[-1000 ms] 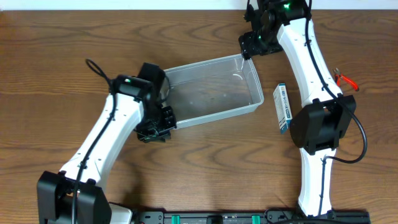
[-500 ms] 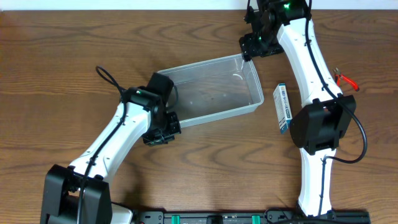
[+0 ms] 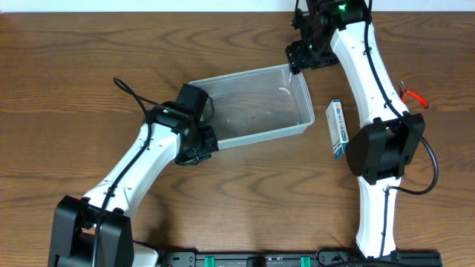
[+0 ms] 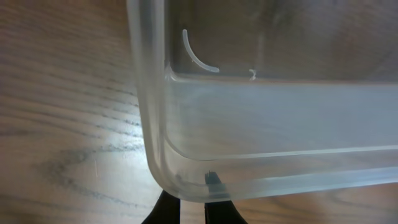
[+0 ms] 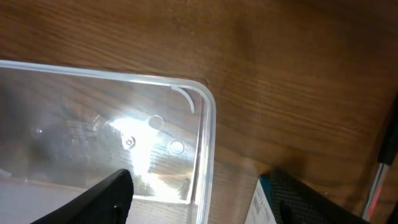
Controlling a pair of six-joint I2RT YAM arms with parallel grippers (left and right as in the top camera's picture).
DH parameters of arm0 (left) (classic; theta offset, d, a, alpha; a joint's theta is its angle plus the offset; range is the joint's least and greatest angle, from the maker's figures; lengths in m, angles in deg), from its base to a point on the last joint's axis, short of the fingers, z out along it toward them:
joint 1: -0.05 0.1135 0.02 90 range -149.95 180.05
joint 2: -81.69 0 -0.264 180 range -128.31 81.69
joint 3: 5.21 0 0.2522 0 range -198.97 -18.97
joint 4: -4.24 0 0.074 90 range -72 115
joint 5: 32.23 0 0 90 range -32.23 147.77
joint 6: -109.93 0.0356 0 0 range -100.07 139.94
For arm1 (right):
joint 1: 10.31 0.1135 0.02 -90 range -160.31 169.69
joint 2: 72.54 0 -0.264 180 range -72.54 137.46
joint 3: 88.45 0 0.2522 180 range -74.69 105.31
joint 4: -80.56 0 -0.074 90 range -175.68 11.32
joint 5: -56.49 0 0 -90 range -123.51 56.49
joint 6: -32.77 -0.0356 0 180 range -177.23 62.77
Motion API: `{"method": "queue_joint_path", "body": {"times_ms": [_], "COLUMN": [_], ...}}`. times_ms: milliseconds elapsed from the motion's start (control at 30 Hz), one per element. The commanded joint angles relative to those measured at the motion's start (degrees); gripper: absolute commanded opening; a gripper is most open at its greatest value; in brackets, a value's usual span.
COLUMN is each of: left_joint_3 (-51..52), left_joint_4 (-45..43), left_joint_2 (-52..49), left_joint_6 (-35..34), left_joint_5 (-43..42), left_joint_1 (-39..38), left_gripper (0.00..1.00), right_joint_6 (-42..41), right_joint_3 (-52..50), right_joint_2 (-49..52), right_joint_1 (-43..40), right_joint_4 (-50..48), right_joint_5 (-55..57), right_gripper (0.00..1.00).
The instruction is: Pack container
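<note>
Left claw was seen closed to a narrow slit at the near left corner of the container. In the left wrist view its dark fingertips were set against the rounded corner rim, with one tip seen dimly through the plastic. Whether the wall was pinched between them could not be told. Right claw was spread wide over the container's far right corner with nothing gripped, and the tub's right wall was framed between its fingers in the right wrist view. The container, a clear rectangular tub, was set upright and slightly skewed near the middle of the wooden worktop; wood grain was seen through its bare floor. A small blue-and-white box was laid flat on the worktop just right of the tub, outside it, and a red-handled tool was seen farther right
</note>
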Motion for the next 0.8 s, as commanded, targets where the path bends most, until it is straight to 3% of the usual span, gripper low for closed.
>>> {"method": "queue_joint_path", "body": {"times_ms": [0, 667, 767], "left_joint_3": [-0.1, -0.1, -0.6], "left_joint_4": [-0.4, -2.2, -1.7], "left_joint_2": [0.1, 0.1, 1.0], "left_joint_6": [-0.5, -0.5, 0.0], "left_joint_5": [2.9, 3.6, 4.3], "left_joint_1": [0.0, 3.4, 3.6], "left_gripper": [0.06, 0.06, 0.12], "right_joint_6": [0.7, 0.7, 1.4], "right_joint_3": [1.3, 1.3, 1.7], "right_joint_2": [-1.2, -1.2, -1.2], "right_joint_1": [-0.2, -0.2, -0.3], "right_joint_4": [0.4, 0.0, -0.8], "right_joint_5": [-0.2, 0.4, 0.4], "right_gripper": [0.73, 0.74, 0.77]}}
